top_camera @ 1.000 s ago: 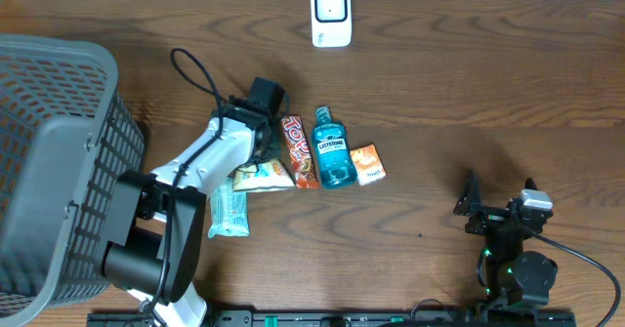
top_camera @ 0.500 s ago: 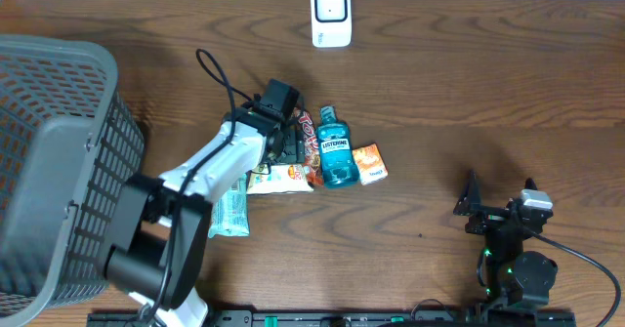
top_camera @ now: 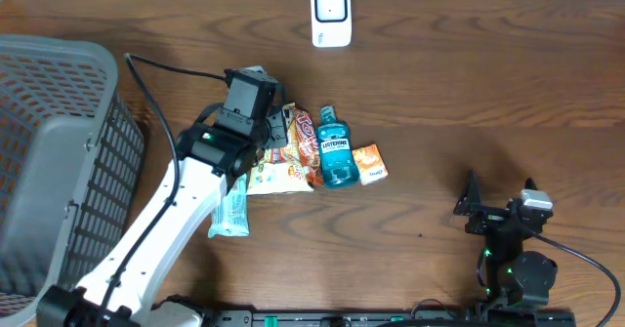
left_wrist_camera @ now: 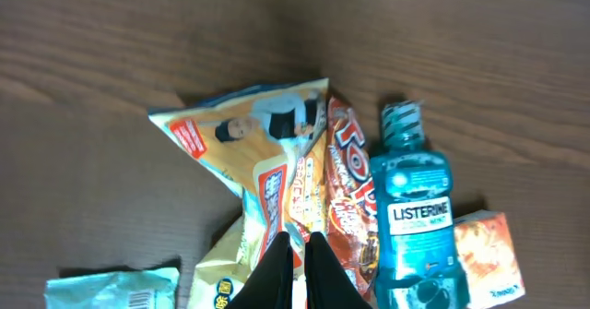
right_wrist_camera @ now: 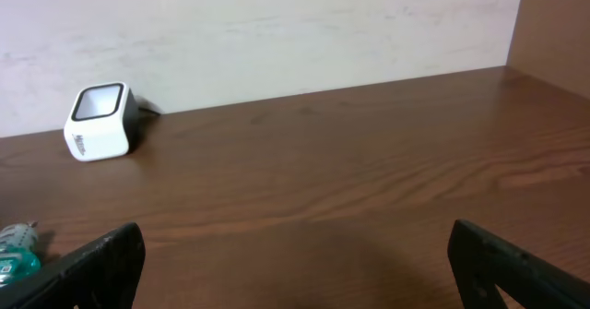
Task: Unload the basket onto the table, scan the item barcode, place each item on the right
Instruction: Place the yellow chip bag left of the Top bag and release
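Note:
The white barcode scanner stands at the table's far edge, and the right wrist view shows it too. Several items lie in a row mid-table: a yellow snack bag, a red packet, a blue Listerine bottle and a small orange packet. My left gripper is shut and empty above the yellow snack bag. My right gripper rests open and empty at the front right.
A grey mesh basket fills the left side of the table. A pale teal packet with a barcode lies in front of the snack bag, near the left arm. The Listerine bottle lies close to the right of my fingers.
My left gripper opened over the row, then shut above the yellow snack bag. The arm's wrist has risen and turned, and the bag has shifted slightly towards the red packet.

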Available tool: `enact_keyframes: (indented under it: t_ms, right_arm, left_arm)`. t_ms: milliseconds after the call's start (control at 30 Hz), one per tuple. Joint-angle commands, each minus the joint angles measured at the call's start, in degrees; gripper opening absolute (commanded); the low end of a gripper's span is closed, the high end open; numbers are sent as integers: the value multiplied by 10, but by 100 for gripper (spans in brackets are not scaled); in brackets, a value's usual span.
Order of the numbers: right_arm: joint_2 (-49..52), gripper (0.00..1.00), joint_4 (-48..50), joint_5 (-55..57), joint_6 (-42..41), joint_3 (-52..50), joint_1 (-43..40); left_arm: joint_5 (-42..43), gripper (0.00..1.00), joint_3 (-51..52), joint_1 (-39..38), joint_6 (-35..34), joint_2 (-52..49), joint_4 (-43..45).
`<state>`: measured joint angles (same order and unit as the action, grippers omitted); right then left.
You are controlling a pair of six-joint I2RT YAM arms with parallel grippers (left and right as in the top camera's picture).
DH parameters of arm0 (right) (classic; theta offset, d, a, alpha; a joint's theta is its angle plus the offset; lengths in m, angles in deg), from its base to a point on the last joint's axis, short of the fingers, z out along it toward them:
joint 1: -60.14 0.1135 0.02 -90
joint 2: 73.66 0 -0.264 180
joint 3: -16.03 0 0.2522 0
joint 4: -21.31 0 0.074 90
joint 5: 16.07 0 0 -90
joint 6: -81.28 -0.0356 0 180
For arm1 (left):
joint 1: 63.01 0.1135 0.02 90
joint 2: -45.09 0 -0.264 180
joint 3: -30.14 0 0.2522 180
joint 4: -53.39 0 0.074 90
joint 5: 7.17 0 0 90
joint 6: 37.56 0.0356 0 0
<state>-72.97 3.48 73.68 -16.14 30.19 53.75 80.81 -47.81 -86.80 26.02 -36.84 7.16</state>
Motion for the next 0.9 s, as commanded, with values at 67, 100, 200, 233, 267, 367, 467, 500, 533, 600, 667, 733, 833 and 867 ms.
enact_keyframes:
  t_ms: [67, 100, 200, 233, 267, 367, 467, 500, 533, 600, 667, 733, 833, 867]
  right_arm:
    - [-3, 99, -2, 1, -5, -1, 1]
    - [-3, 99, -2, 1, -5, -1, 1]
    - [-3, 99, -2, 1, -5, -1, 1]
    - [-3, 99, -2, 1, -5, -1, 1]
    - [-3, 99, -2, 1, -5, -1, 1]
    - [-3, 99, -2, 1, -5, -1, 1]
    - [-3, 99, -2, 1, -5, -1, 1]
    - [-3, 99, -2, 1, -5, -1, 1]
    - [-3, 99, -2, 1, -5, -1, 1]
    - [-3, 99, -2, 1, -5, -1, 1]
    - [-3, 99, -2, 1, -5, -1, 1]
    - [-3, 99, -2, 1, -5, -1, 1]
    - [-3, 99, -2, 1, -5, -1, 1]
    - [-3, 99, -2, 1, -5, -1, 1]
  left_arm:
    - [24, 8, 36, 0, -60, -67, -1]
    - [28, 8, 43, 0, -68, -79, 1]
    - [29, 8, 61, 0, -102, -129, 6]
    - [30, 7, 65, 0, -109, -146, 10]
    - [35, 7, 70, 0, -113, -164, 19]
    - [65, 8, 80, -2, -118, -214, 49]
    - [70, 8, 80, -4, -123, -234, 64]
    - [70, 8, 80, -4, -123, -230, 65]
    - [70, 8, 78, -4, -123, -223, 64]
    - [70, 7, 75, -4, -122, -203, 56]
    - [70, 8, 71, -4, -122, -168, 45]
    - [70, 15, 71, -4, -119, -123, 36]
    - [70, 61, 71, -4, -118, -49, 28]
    - [70, 82, 71, -4, -118, -24, 27]
